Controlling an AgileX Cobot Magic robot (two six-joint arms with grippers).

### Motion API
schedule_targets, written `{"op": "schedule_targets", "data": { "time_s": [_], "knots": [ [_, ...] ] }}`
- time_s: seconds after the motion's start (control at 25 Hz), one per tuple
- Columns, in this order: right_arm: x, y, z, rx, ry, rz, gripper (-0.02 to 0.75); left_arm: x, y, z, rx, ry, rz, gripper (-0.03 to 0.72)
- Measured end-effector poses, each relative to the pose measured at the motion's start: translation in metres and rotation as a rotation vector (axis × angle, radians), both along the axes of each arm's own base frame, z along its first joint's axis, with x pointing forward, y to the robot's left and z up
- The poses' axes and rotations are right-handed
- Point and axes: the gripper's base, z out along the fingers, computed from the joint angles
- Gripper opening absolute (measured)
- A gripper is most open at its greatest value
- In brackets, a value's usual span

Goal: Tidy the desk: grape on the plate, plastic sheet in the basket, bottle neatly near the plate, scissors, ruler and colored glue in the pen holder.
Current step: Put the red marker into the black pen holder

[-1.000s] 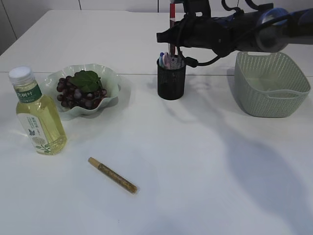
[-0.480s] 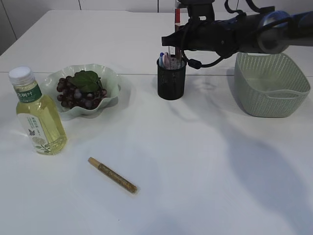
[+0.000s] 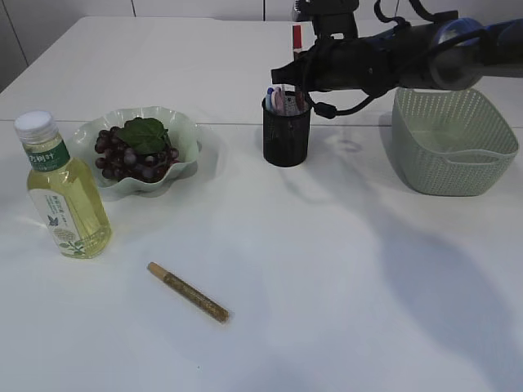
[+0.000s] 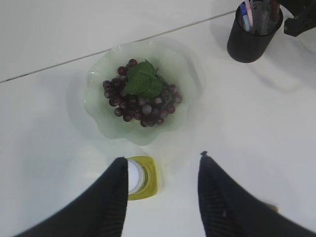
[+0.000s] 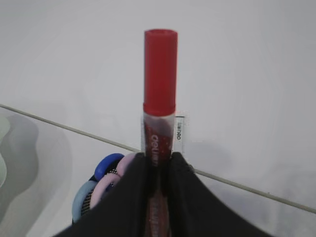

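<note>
Red glue stick [image 5: 159, 94] is clamped upright in the right end effector [image 5: 157, 170], its lower end already in the pen holder [image 3: 286, 131]. Should be lowered straight beside the scissors handles w/o tilting, then let go. Left end effector [image 4: 160, 185] is held apart above the bottle [image 4: 140, 177].

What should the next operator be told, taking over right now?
Right hand: holding the red glue upright in the pen holder, not yet let go.
Left hand: open, empty, above the bottle.
Done: grapes on the plate; bottle beside the plate; scissor handles show in the holder.
Left: release the red glue; gold glue lies on the table.
Basket: contents unclear.
</note>
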Motion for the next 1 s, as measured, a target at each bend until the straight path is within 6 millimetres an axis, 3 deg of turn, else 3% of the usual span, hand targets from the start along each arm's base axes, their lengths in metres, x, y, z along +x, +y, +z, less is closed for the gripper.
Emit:
{"op": "schedule_targets", "data": {
  "time_s": [0.2,0.44,0.56,1.0],
  "knots": [
    [-0.002,0.005,0.001,0.000,0.001,0.010,0.181,0.000,0.000,0.000,0.000,0.000,0.000,0.339],
    [-0.002,0.007,0.000,0.020,0.012,0.003,0.356,0.000,0.000,0.000,0.000,0.000,0.000,0.333],
    [-0.002,0.007,0.002,0.022,0.036,-0.008,0.387,0.000,0.000,0.000,0.000,0.000,0.000,0.330],
    [-0.010,0.018,0.066,0.062,0.297,-0.063,0.396,0.000,0.000,0.000,0.000,0.001,0.000,0.321]
  ]
}}
